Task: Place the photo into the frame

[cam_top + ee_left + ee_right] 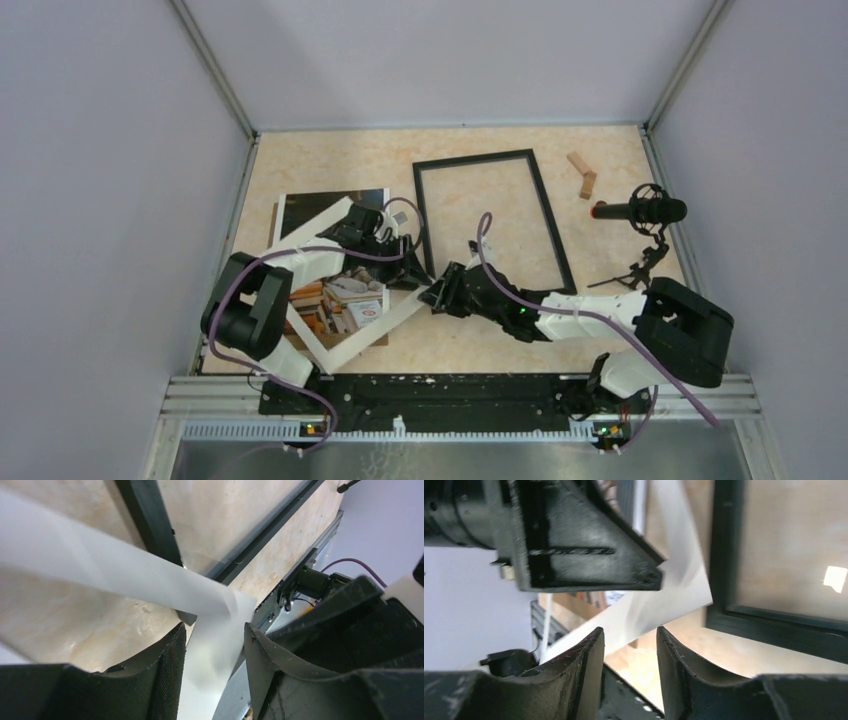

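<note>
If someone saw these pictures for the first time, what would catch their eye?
The left gripper and right gripper meet mid-table at one corner of the tilted white mat border, which passes between their fingers. The black frame lies empty just beyond them, and the photo sits at the left under the mat.

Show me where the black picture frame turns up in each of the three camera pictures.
Top external: the frame lies flat, upper centre.
Left wrist: two of its black bars cross the top.
Right wrist: its corner fills the right side.
Shared landmark: the white mat border, its corner beside the frame's corner.
</note>
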Robot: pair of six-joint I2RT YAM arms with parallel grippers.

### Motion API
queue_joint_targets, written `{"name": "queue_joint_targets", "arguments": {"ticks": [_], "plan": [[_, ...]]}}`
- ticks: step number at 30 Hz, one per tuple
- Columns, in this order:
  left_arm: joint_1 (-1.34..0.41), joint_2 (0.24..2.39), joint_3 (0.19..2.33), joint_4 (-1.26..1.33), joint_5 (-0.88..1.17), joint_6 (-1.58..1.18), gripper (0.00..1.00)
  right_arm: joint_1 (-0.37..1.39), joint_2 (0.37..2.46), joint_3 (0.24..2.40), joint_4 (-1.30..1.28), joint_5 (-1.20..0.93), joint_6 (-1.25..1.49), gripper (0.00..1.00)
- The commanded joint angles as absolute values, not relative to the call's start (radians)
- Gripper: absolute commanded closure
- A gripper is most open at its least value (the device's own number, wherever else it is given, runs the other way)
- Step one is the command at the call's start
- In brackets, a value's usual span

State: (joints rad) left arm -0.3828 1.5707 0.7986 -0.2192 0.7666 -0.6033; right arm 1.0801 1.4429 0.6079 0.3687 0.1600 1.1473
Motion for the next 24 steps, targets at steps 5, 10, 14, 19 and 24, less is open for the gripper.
{"name": "queue_joint_targets", "arguments": {"ticks": [5,10,14,19,24], "plan": [[-0.429,1.629,0.905,-0.163,0.778,-0.641,0.42,0.863,1.227,0.507,0.08,0.119,0.93,0.3],[-0.428,1.616,0.916,-0.218,0.742,-0.597,0.24,0.709,1.163,0.489,0.117,-0.143,0.857,0.14],[-0.428,1.593,0.88,-0.206,0.736,-0.6,0.23,0.688,1.289,0.569,0.149,-0.277,0.836,0.17],[-0.428,1.516,0.866,-0.257,0.675,-0.569,0.19,0.682,1.493,0.668,0.172,-0.391,0.819,0.25],[-0.428,1.429,0.867,-0.324,0.62,-0.526,0.16,0.663,1.606,0.674,0.28,-0.474,0.83,0.3]]}}
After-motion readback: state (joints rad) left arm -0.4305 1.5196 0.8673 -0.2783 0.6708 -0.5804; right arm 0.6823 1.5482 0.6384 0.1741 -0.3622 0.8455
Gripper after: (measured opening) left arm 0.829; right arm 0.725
